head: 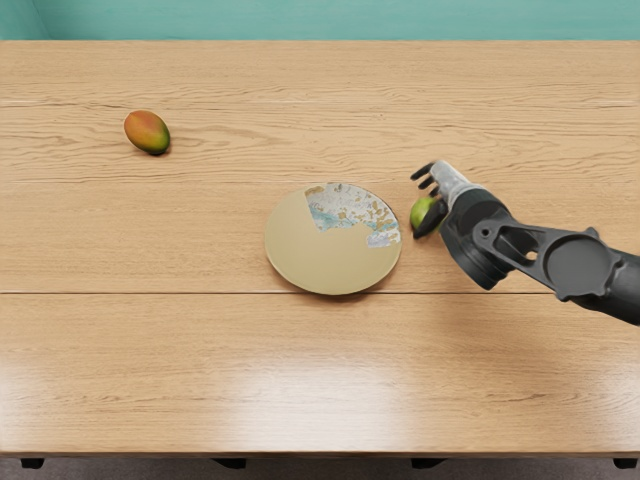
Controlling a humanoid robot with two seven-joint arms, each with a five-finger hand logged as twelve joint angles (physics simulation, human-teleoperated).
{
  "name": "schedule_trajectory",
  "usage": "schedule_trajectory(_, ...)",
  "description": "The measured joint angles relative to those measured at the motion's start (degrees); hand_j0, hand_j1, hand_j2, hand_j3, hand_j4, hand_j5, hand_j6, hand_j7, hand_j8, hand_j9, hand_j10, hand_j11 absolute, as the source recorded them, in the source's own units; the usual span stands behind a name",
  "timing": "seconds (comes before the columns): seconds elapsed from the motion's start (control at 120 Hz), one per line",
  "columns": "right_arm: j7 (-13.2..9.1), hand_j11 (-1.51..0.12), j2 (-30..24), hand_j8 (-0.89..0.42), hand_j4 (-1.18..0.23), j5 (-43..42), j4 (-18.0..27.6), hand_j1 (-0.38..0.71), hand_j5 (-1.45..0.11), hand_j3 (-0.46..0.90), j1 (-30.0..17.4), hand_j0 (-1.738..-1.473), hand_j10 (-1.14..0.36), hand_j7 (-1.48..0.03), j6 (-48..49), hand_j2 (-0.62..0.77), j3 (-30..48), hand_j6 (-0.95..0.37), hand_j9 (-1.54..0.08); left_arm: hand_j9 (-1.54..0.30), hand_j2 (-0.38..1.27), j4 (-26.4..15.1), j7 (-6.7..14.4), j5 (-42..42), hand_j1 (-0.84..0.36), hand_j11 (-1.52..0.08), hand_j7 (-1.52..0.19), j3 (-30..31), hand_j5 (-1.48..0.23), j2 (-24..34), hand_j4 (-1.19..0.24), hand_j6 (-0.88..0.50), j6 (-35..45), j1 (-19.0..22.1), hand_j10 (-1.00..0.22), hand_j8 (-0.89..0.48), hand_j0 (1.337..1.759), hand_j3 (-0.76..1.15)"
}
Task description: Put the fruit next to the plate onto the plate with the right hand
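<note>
Fruit point(421, 211), small and green, in the head view: down on the table, just beside the right rim of the plate point(320, 250), not on it yet. Right hand point(440, 192) right up against it, arm reaching in from the right edge, dark and bulky behind the wrist. Closed on the fruit or only laid against it? Cannot tell from this angle: too small, too much hidden. Looks like the grasping step, then, with the carry not begun.

Next move, at a guess: make the hold sure, lift clear of the rim, travel a short way left, set down on the bare tan middle of the plate. Little room for error. A nudge instead of a grip, and off with a roll. Worth keeping the lift high enough not to clip the plate's edge and shove it.

Far off at upper left, a mango point(147, 132), red and green, well apart from the plate; not the one wanted, going by the task's wording. No left arm anywhere in shot.

Now the setting: a table point(300, 380) of pale wood, long grain running side to side, seams across it, a soft sheen toward the near edge. Plate tan, with a pale mottled patch at its upper right. Behind, a strip of teal wall point(320, 18).
</note>
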Motion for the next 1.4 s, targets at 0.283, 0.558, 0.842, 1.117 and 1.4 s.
schedule_trajectory(0.283,-0.1,-0.44,-0.1,-0.43,-0.53,0.5,0.4,0.26,-0.69,0.00,0.1,-1.657,-0.27,-0.69,0.6,-0.04,0.2,-0.53,-0.69,0.00,0.00,0.0,0.0,0.0,0.35,0.00,0.00,0.0,0.00,0.0,0.00,0.00,0.0,0.0,0.00,0.00,1.658,0.00)
schedule_trajectory(0.558,-0.1,-0.68,-1.1,-0.37,-0.66,0.9,0.6,0.28,-0.88,0.00,0.3,-1.652,-0.49,-0.87,1.8,0.07,1.8,-0.49,-0.88,0.00,0.00,0.0,0.0,0.0,0.35,0.00,0.00,0.0,0.00,0.0,0.00,0.00,0.0,0.0,0.00,0.00,1.658,0.00)
schedule_trajectory(0.842,-0.1,-0.82,-3.1,-0.36,-0.66,0.9,6.3,0.28,-0.88,0.00,1.1,-1.651,-0.48,-0.87,6.7,0.07,10.3,-0.49,-0.88,0.00,0.00,0.0,0.0,0.0,0.35,0.00,0.00,0.0,0.00,0.0,0.00,0.00,0.0,0.0,0.00,0.00,1.658,0.00)
schedule_trajectory(1.117,0.0,-0.86,5.0,-0.36,-0.66,0.9,7.7,0.27,-0.90,0.00,1.4,-1.651,-0.46,-0.88,7.8,0.07,9.4,-0.49,-0.89,0.00,0.00,0.0,0.0,0.0,0.35,0.00,0.00,0.0,0.00,0.0,0.00,0.00,0.0,0.0,0.00,0.00,1.658,0.00)
schedule_trajectory(1.4,0.0,-0.88,8.2,-0.36,-0.66,0.8,5.1,0.27,-0.91,0.00,-0.2,-1.651,-0.46,-0.88,7.8,0.05,7.8,-0.49,-0.90,0.00,0.00,0.0,0.0,0.0,0.35,0.00,0.00,0.0,0.00,0.0,0.00,0.00,0.0,0.0,0.00,0.00,1.658,0.00)
